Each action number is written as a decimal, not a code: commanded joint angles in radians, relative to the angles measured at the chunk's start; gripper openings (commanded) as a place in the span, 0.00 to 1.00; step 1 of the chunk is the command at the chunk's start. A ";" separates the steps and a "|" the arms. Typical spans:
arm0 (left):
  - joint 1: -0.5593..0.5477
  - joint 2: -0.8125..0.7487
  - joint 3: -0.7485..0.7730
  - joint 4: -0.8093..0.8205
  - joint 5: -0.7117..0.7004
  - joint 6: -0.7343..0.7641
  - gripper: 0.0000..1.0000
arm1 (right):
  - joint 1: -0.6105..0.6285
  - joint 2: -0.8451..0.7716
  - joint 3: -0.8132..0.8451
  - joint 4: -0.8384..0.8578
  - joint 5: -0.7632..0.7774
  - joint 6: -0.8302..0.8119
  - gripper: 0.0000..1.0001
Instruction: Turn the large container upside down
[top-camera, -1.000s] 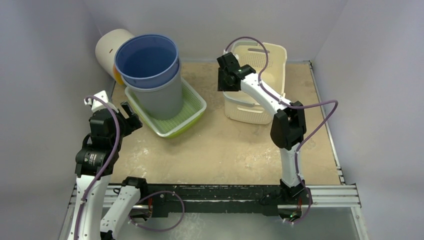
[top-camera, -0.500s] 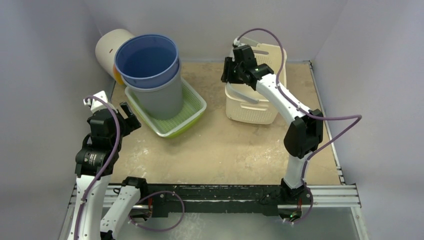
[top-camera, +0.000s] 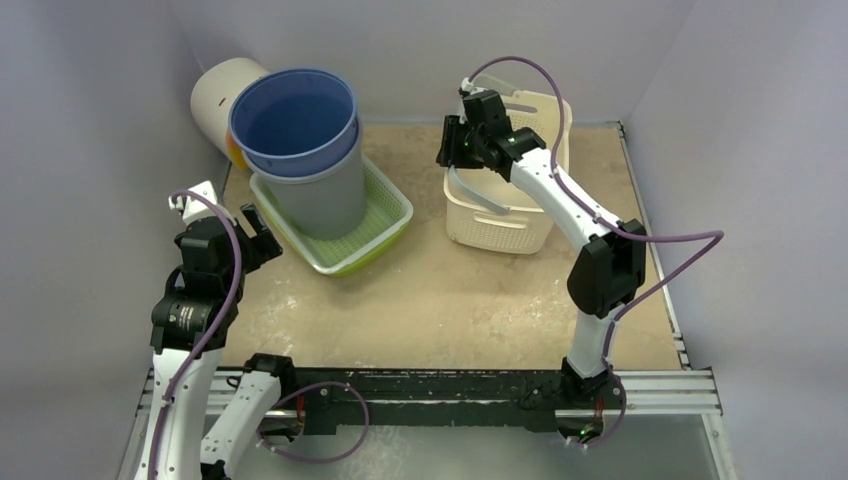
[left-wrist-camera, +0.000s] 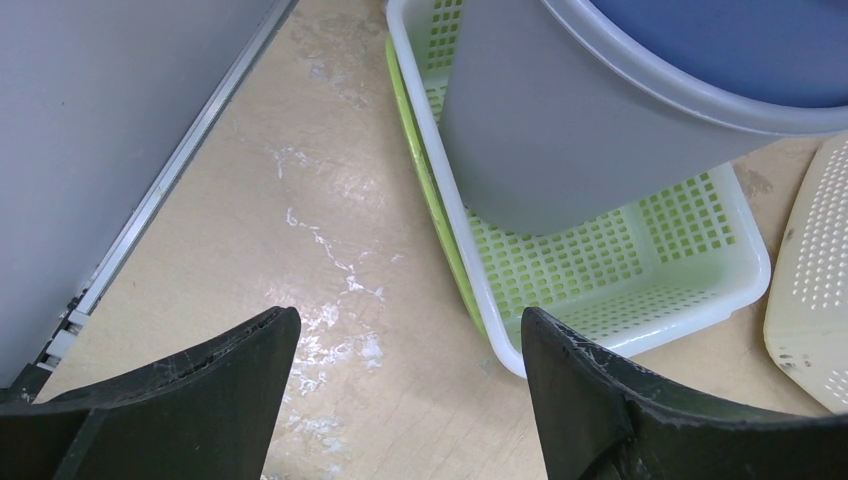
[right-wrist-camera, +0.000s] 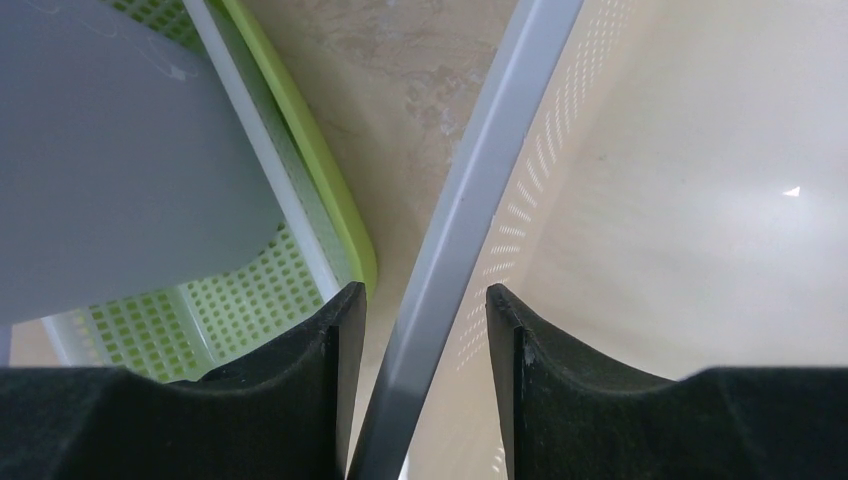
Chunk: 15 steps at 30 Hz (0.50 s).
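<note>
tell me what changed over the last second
The right gripper rose above the left rim of the cream perforated plastic basket, jaws astride its grey handle; the basket slid slightly left. The left gripper, blue-lined grey plastic bucket and green mesh tray stayed put.

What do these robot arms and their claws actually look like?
The left arm and right arm are white tubes with chunky black joints, each trailing a looping purple cable. The left claw and right claw have two broad matte-black fingers.
</note>
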 joint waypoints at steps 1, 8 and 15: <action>-0.003 -0.008 0.024 0.031 -0.013 0.025 0.82 | 0.002 -0.042 -0.018 -0.001 0.055 -0.018 0.37; -0.002 -0.008 0.022 0.031 -0.014 0.031 0.83 | 0.004 -0.003 0.065 -0.058 0.078 -0.022 0.56; -0.002 -0.017 0.019 0.029 -0.020 0.034 0.84 | 0.018 0.014 0.108 -0.097 0.093 -0.032 0.77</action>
